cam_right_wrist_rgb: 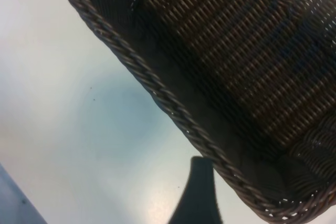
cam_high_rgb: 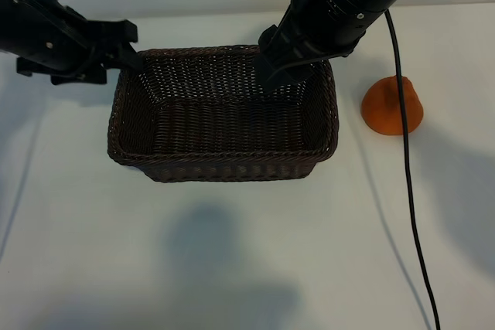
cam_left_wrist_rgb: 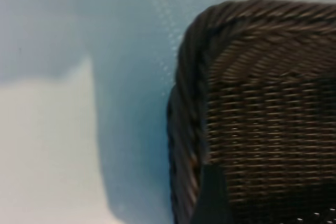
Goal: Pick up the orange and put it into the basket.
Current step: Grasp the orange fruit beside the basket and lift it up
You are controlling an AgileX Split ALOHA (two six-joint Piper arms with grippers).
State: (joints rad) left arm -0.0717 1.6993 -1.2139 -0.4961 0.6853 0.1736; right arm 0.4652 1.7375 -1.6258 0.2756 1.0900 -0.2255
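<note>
From outside, the orange [cam_high_rgb: 392, 107] sits on the white tabletop [cam_high_rgb: 232, 253] right of the basket [cam_high_rgb: 224, 166], the released left end effector [cam_high_rgb: 131, 56] and right end effector [cam_high_rgb: 280, 75] at its far corners; each wrist view shows woven rim, both empty-handed.

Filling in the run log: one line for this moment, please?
orange: on table, right of basket | basket: empty | left gripper: open, at basket's left corner | right gripper: open, over basket's far rim
</note>
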